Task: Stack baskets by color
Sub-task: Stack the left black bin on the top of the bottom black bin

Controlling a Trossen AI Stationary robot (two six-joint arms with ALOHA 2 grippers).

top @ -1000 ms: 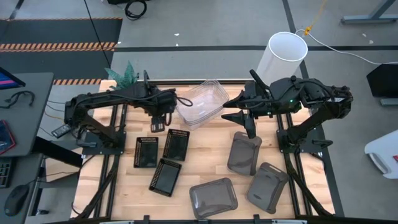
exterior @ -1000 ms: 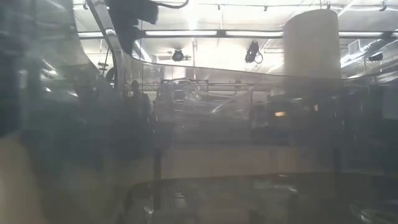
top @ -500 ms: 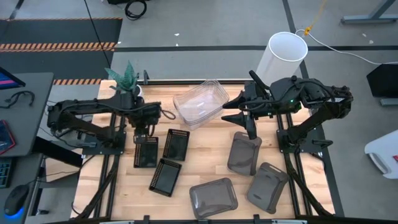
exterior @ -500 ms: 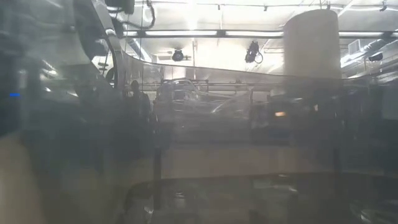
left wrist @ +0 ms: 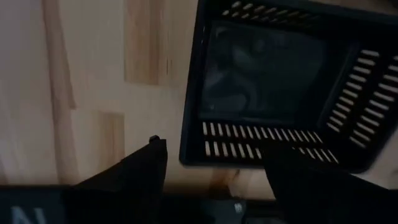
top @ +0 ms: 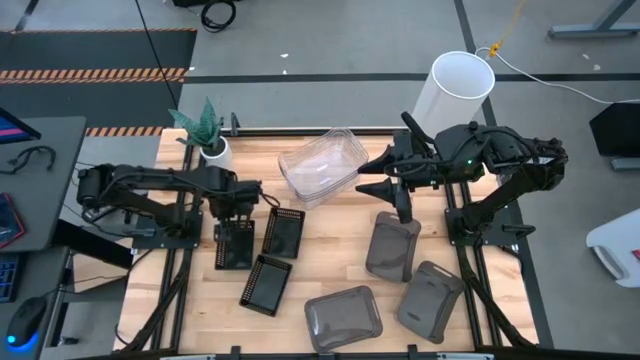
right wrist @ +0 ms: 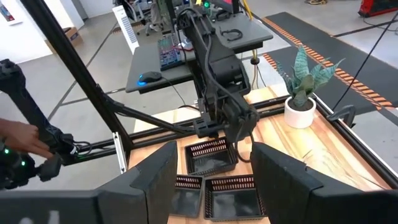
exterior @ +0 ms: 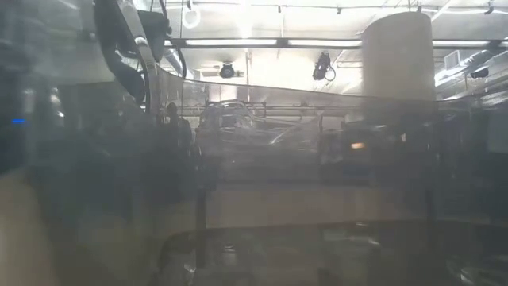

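Black basket (left wrist: 273,87) — shallow, slotted walls, glossy solid floor.

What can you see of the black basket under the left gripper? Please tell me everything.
The black basket is a small, shallow rectangle with rounded corners, apparently of plastic, with rows of slots in its walls and a solid, slightly shiny floor. It is empty and lies flat on the wooden table, the leftmost of three black ones, apart from the others. The left gripper hangs open over its far end; I cannot tell whether it touches the rim.
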